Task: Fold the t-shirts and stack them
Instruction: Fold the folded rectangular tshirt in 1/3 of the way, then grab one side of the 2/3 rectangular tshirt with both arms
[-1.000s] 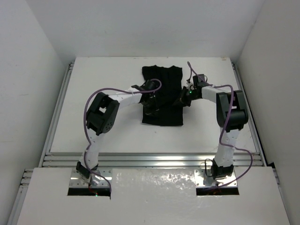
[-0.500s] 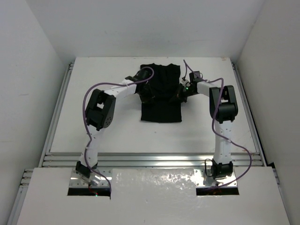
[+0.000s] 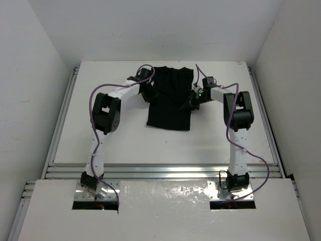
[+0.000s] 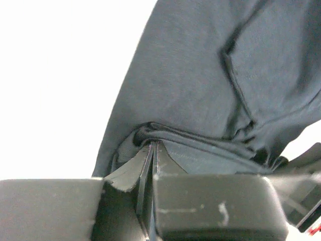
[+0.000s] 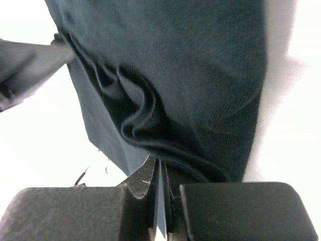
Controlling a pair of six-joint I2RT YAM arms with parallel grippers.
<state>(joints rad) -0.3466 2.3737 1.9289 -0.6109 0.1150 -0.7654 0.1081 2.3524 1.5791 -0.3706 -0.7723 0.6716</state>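
Far half of the table, two arms on one garment: your left gripper [image 4: 153,146] is clamped tight on a bunched fold of the black t-shirt [image 3: 169,103], jaws together w/ cloth squeezed up above the tips; your right gripper [image 5: 159,168] is closed to a sliver on a doubled edge at the shirt's right side, several rucked layers just beyond the tips. From above, the shirt lies as a tall dark panel on the white table [image 3: 100,135]; its far end is near the back edge, the near hem slants, and the lower-right corner reaches closer to you than the lower-left. The grippers face each other across it, left edge vs right edge, toward the far part.

What could go wrong, by my reading:
- The right pinch looks thin, edge only; a firm pull prob. strips it out, and a one-sided slip would twist the fold.
- The left holds a wad, likely more than one layer; lift or drag and the under-layer may come along, so the whole shirt slides instead of folding.
- The hem is already off-square; uneven travel btwn arms would worsen the skew.
- Black fingers on black cloth are hard to separate from above; trust the wrist views before you let go.
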